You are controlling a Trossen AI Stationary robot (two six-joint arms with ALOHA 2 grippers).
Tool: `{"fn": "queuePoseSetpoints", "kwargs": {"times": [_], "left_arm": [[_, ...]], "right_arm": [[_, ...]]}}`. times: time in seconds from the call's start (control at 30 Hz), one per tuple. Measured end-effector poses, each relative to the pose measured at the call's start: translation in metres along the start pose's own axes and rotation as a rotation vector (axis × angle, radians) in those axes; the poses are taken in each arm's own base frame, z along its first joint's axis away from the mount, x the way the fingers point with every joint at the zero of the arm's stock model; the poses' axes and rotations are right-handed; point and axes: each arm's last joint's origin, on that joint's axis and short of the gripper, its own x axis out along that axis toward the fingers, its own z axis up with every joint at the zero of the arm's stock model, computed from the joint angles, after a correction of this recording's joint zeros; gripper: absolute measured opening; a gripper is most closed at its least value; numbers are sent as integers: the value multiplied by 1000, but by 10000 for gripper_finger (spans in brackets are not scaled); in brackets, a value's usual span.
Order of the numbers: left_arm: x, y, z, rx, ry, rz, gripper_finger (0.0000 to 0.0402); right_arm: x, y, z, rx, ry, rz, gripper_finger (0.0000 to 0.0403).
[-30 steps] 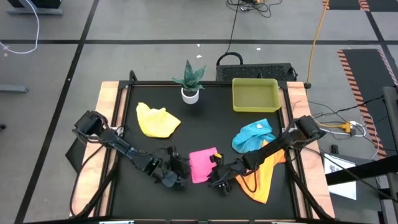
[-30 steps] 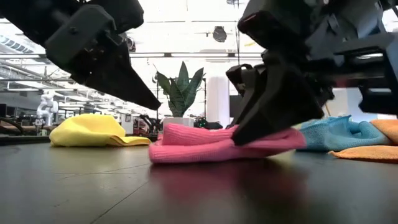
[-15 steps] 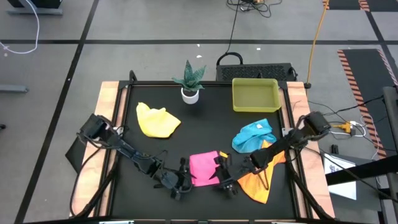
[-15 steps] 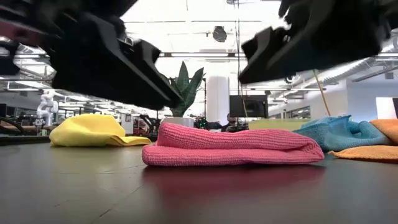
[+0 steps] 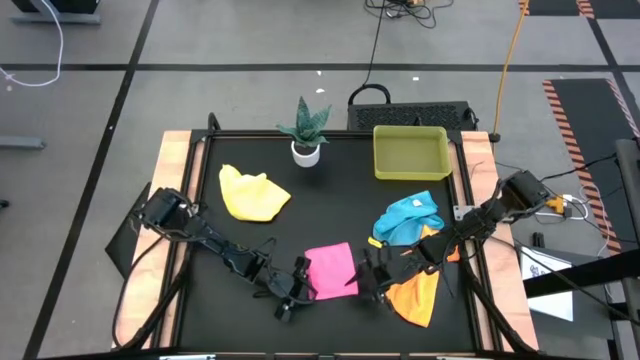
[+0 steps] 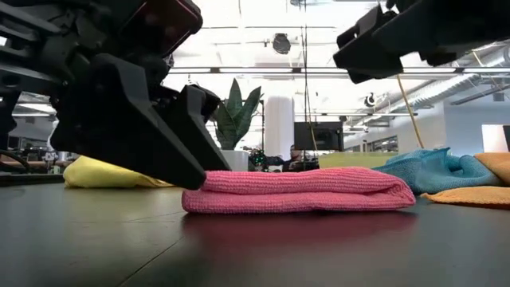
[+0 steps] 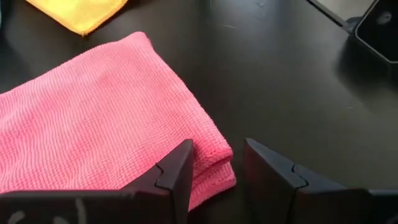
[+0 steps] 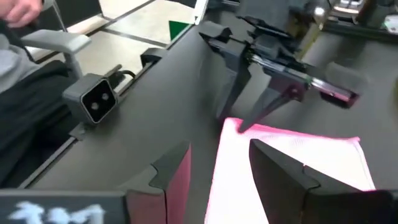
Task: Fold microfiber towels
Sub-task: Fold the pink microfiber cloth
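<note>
While both spread end effectors, left (image 5: 297,291) and right (image 5: 368,283), flank the folded pink towel (image 5: 332,270), neither apparently touches it.

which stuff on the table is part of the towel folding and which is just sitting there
Part of the job:
- pink towel, folded, between both grippers
- yellow towel
- light blue towel
- orange towel

Just lying about:
- yellow-green tray
- potted plant
</note>
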Motion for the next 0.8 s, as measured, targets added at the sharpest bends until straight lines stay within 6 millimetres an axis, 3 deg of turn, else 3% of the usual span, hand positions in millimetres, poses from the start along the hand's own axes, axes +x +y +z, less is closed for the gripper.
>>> {"fn": "queuePoseSetpoints", "kwargs": {"times": [0.2, 0.47, 0.8], "left_arm": [[1, 7, 0, -22, 3, 32, 127], [0, 10, 1, -33, 0, 55, 11], [-38, 1, 29, 158, -27, 107, 7]], "right_arm": [[-1, -1, -3, 22, 4, -4, 155], [-1, 0, -3, 22, 4, -4, 155], [0, -1, -3, 22, 5, -9, 155]]}}
